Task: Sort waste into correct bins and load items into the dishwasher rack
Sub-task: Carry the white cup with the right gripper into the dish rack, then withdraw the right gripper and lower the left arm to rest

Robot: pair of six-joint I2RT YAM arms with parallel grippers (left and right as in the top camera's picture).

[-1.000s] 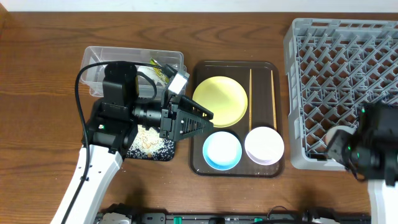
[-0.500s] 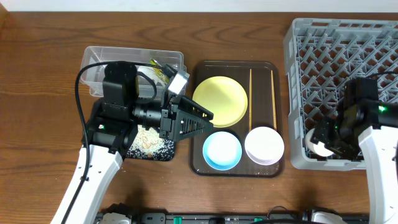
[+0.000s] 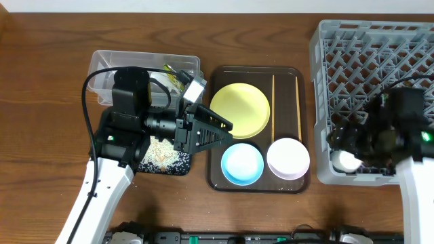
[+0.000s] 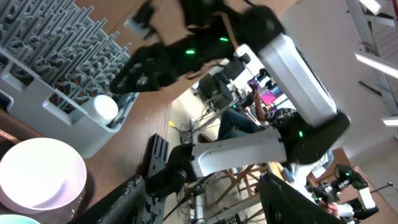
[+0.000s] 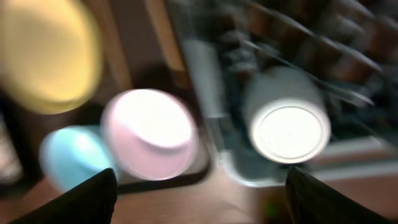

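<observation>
Wood table, cluttered lab behind it in the left wrist view; status as I read it:

Done: snack wrapper (image 3: 173, 74) sits in the clear tub (image 3: 108, 64) toward the far-left corner; rice grains (image 3: 161, 153) lie in the black tray (image 3: 178, 169) nearer the front edge, just left of centre; white cup (image 3: 347, 160) is inside the dishwasher rack (image 3: 380, 41) at the right edge, in its front-left cell, lying tilted with its round end toward the right wrist camera.

Not done: yellow plate (image 3: 241, 108), light-blue bowl (image 3: 242, 164), pinkish-white bowl (image 3: 288, 158) and both chopsticks (image 3: 273, 102) are all on the brown serving tray (image 3: 215, 179) mid-table, none in the rack; the crumpled paper I can't pick out, possibly hidden in the tub behind the left arm.

Right gripper (image 5: 200, 186): fingers spread wide, nothing between them, cup sits apart in the rack ahead; view is motion-blurred. Left gripper (image 3: 218, 129): fingers wide apart, holding nothing, hanging over the serving tray's left side beside the plate; height above it unclear.

Judgement: waste mostly sorted, rack loading just begun; one of six items in.
</observation>
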